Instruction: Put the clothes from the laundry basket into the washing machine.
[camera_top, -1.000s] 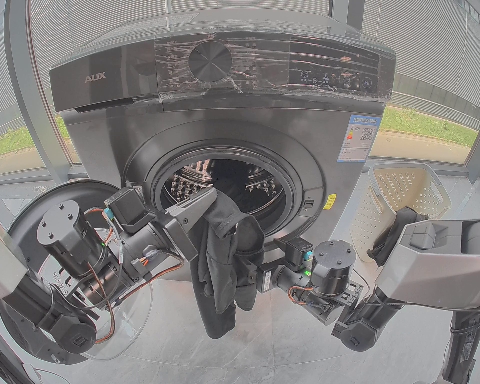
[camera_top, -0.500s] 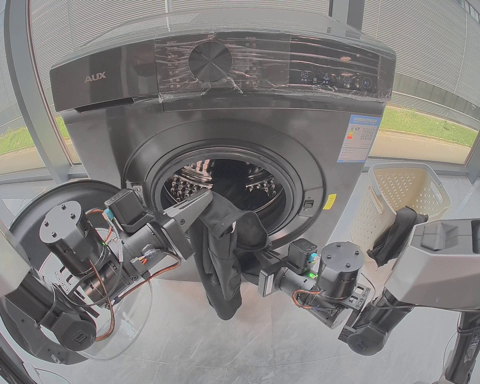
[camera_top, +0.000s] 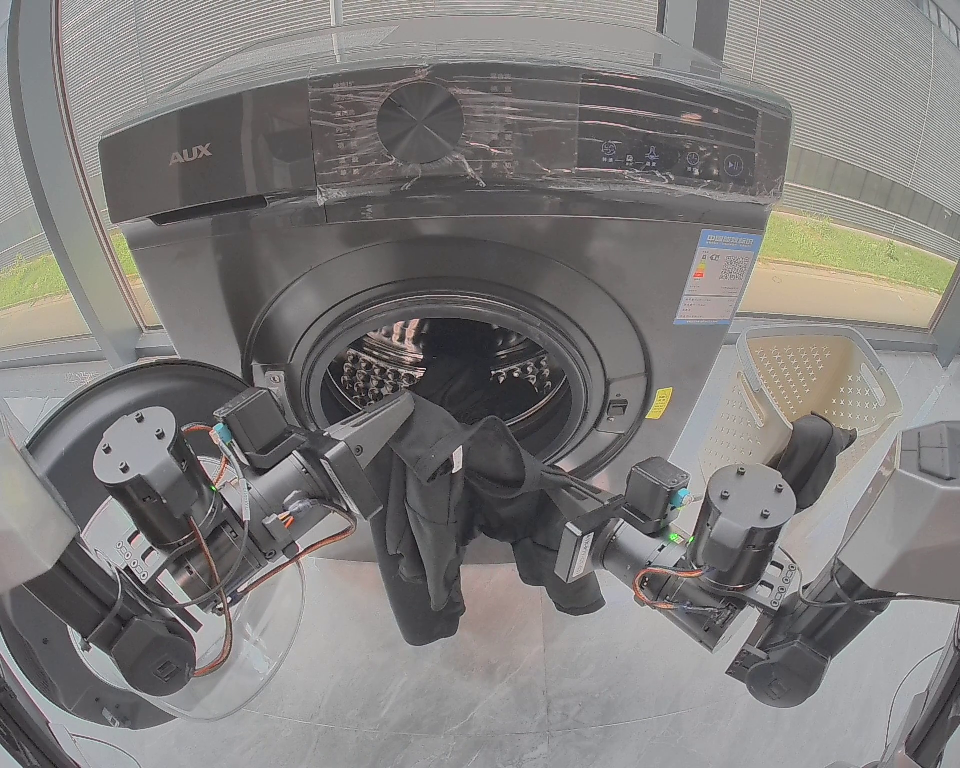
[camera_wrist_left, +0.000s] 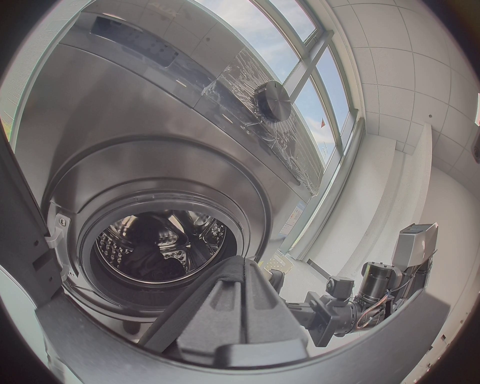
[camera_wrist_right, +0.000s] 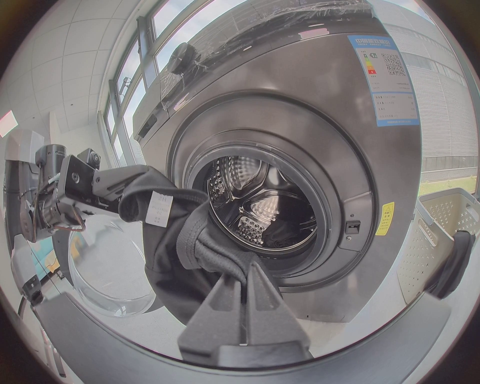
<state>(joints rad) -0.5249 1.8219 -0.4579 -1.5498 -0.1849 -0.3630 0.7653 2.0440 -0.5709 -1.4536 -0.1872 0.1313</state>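
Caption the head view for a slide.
Left gripper and right gripper hold a black garment before the open washing machine; dark clothing drapes the laundry basket.

— What does the washing machine (camera_top: 440, 250) look like it's made of?
— Dark grey metal, smooth with a satin sheen. Crinkled clear plastic film (camera_top: 520, 120) shines over its panel at the top of the frame.
— And the drum (camera_top: 380, 365)?
— Bright polished steel, dotted with holes. The door glass (camera_top: 250, 640), lower left, is clear and glossy.
— The black garment (camera_top: 430, 520) at centre?
— Soft matt cloth, with a ribbed band and a small white tag (camera_wrist_right: 159, 208).
— The laundry basket (camera_top: 800, 380) on the right?
— Cream plastic, perforated, dull. The floor (camera_top: 500, 690) is smooth, glossy grey stone-look tile.
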